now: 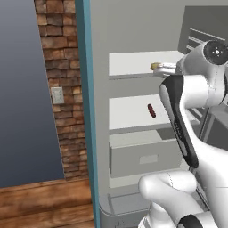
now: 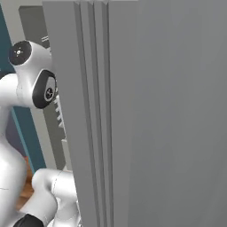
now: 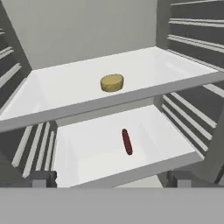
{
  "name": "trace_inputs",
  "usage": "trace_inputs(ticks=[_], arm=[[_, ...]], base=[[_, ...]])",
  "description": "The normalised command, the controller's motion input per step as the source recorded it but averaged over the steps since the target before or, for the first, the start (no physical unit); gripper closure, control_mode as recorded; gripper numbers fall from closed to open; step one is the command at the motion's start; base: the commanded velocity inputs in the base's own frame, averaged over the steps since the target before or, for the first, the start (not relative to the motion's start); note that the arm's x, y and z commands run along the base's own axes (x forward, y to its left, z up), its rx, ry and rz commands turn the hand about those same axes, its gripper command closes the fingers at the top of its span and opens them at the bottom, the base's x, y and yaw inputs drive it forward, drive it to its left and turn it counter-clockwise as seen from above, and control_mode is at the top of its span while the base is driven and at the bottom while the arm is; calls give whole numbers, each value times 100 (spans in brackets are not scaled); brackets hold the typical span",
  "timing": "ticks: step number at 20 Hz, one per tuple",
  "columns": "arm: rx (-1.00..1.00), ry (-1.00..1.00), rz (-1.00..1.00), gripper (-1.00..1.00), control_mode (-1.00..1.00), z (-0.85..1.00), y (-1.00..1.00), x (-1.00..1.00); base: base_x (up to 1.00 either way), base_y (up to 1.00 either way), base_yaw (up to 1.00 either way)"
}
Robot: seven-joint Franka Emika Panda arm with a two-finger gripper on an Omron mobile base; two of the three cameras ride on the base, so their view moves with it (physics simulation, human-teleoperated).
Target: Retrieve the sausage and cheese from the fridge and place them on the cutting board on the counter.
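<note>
Brick wall and wood floor beside the open fridge (image 1: 133, 111), which I'm looking into.

Inside the fridge I see smooth white shelves between ribbed grey side walls. The cheese (image 3: 112, 82), a squat yellow round, sits on the upper shelf (image 3: 65, 87) near its front edge. The sausage (image 3: 127, 141), a short dark red link with rounded ends, lies on the shelf just below, apart from the cheese. A pale boxy drawer (image 1: 142, 156) sits under that shelf. My gripper (image 3: 112, 178) hangs before the shelves with its fingers spread fully wide, holding nothing. I can read no labels.
</note>
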Motion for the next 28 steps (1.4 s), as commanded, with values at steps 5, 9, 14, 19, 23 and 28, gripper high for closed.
trace_inputs(ticks=[5,9,14,19,23,28], arm=[[14,13,0,-100,-100,34,-1,37],[-2,21,0,-100,-100,18,0,33],[-5,7,0,-100,-100,-1,-12,8],[-11,0,0,-100,-100,-10,-29,11],[-10,0,0,-100,-100,-37,-27,47],[-1,1,0,-100,-100,-26,-3,64]], base=[[0,0,0],[0,0,0],[0,0,0],[0,0,0],[0,0,0],[0,0,0]])
